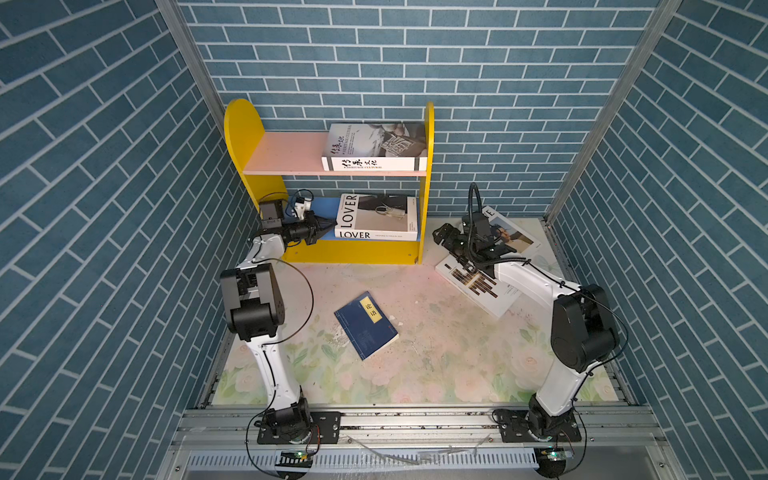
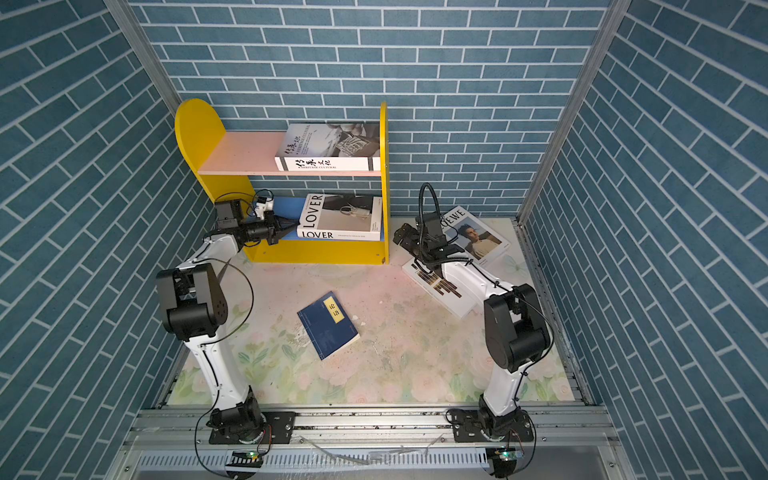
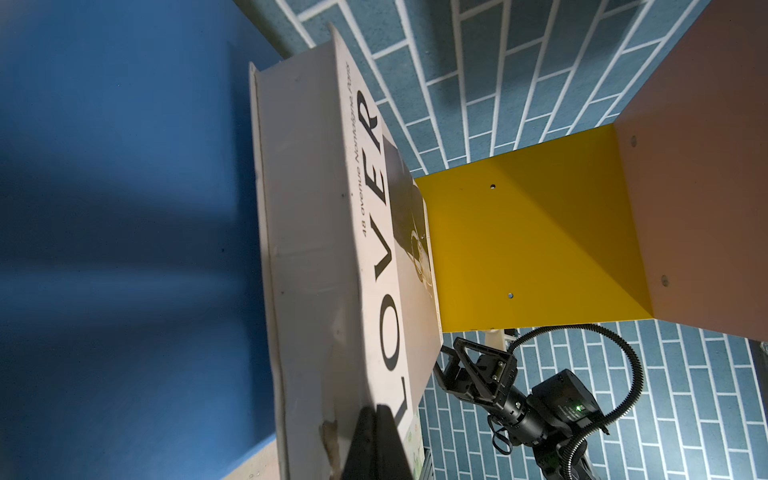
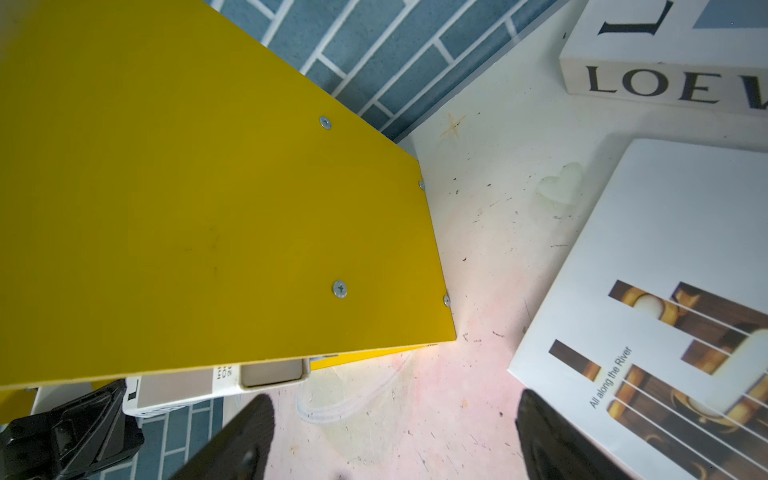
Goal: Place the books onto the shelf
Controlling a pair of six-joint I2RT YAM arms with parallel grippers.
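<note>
- The shelf (image 1: pixel 245 137) stands at the far left-centre of the tabletop (image 1: pixel 436 357), against the brick-patterned walls (image 1: pixel 498 62). It is made of smooth painted boards: yellow side panels with rounded tops, a pink upper board (image 1: pixel 286 151) and a blue lower board (image 1: pixel 322 205).
- The Heritage Cultural book (image 1: pixel 374 145), a thick white slab with black calligraphy on its spine, lies flat at the right end of the pink upper board.
- The LOVER book (image 1: pixel 378 218), equally thick and matt white, lies flat at the right end of the blue lower board, close to the right panel.
- The left end effector (image 1: pixel 330 225) is clenched to a dark wedge and grasps nothing. Its tip appears to touch the LOVER book's left edge.
- The right end effector (image 4: pixel 395 401) is released, with its black fingers spread wide above bare tabletop. It sits between the shelf's right panel and the brown-bar book (image 4: pixel 648 257).
- The brown-bar book, glossy white with striped brown bars, lies flat to the right of the shelf. Just beyond it lies the LOEWE book (image 1: pixel 517 239).
- In both top views the right arm (image 1: pixel 528 282) crosses over these two books and hides part of each cover.
- The navy book (image 1: pixel 365 324), thin with a yellow label, lies askew near the middle of the tabletop, well apart from the rest.
- The tabletop is pale, printed with flowers and scuffed. A ribbed metal rail (image 1: pixel 415 419) runs along its near edge.
</note>
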